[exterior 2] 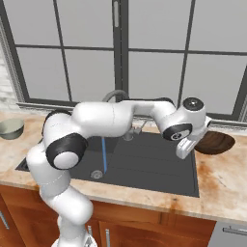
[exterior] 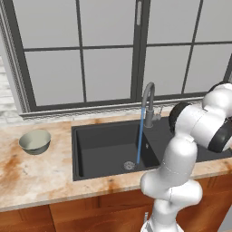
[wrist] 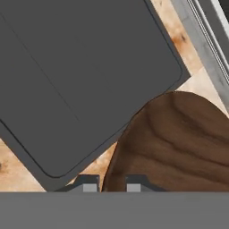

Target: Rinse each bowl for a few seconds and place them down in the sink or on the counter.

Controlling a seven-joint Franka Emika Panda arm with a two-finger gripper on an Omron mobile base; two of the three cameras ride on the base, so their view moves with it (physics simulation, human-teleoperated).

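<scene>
- Brown bowl [wrist: 179,143] at lower right of the hand view, pincer [wrist: 112,184] pinching its rim.
- Thin rim grip; could slip if swung toward sink [wrist: 89,80].

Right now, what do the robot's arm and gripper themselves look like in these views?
The arm is glossy white, built of rounded tubular links with dark, nearly black bands at the joints. A round grey cap with a dark ring sits at the wrist. The gripper has a white body and two small dark grey finger tips with lighter grey pads. No cables are visible.
</scene>
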